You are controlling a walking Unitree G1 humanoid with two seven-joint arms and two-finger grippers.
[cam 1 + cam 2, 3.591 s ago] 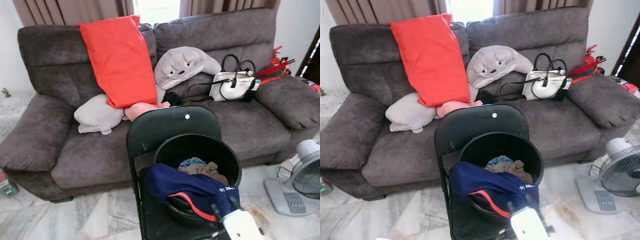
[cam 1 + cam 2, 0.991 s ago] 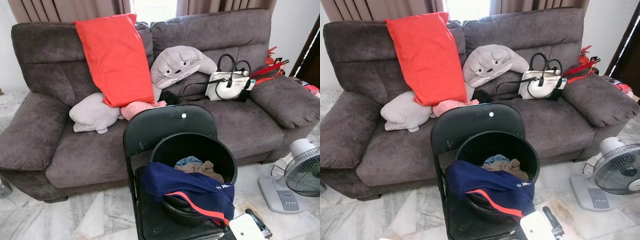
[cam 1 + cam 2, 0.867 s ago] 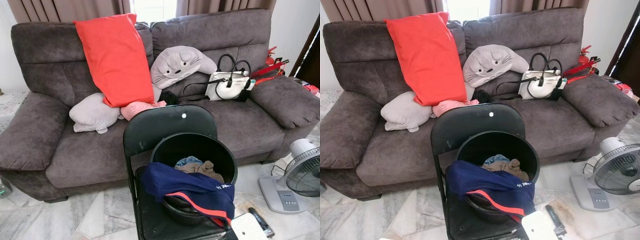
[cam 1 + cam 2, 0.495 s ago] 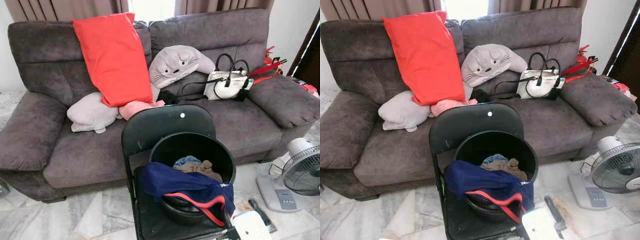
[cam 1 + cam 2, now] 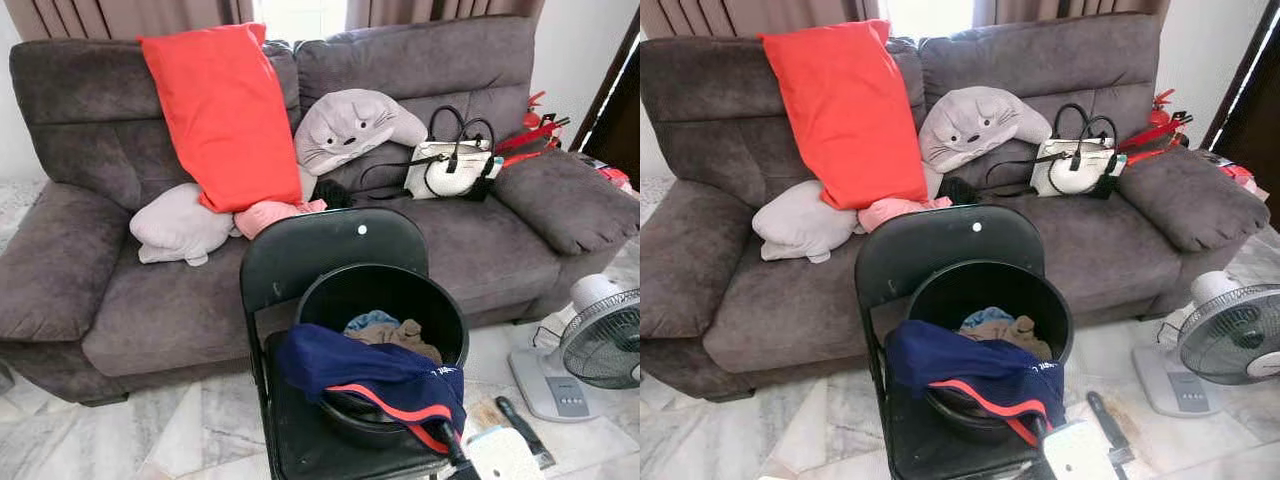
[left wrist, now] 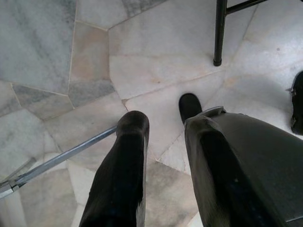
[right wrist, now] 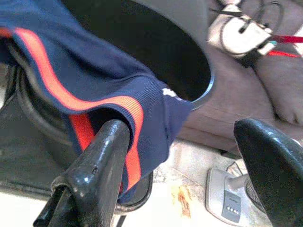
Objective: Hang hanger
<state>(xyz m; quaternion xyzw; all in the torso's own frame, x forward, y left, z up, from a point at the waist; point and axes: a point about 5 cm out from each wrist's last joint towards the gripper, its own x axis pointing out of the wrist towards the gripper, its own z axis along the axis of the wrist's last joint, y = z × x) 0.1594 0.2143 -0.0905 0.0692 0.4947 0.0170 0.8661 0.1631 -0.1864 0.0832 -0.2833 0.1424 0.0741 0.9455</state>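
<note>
Right claw (image 7: 180, 130) is spread wide open and nothing is gripped. One black finger (image 7: 97, 175) is touching the hanging edge of the dark blue cloth with an orange stripe (image 5: 370, 375). The right arm is held low, beside the round black bucket (image 5: 455, 330). The cloth is draped over the bucket's front rim. The bucket is set on the black folding chair (image 5: 320, 250), before the grey sofa (image 5: 150, 300). Left claw (image 6: 165, 123) is opened only a little and pointed down at the marble floor (image 6: 156, 56), near a thin silver rod (image 6: 66, 156).
</note>
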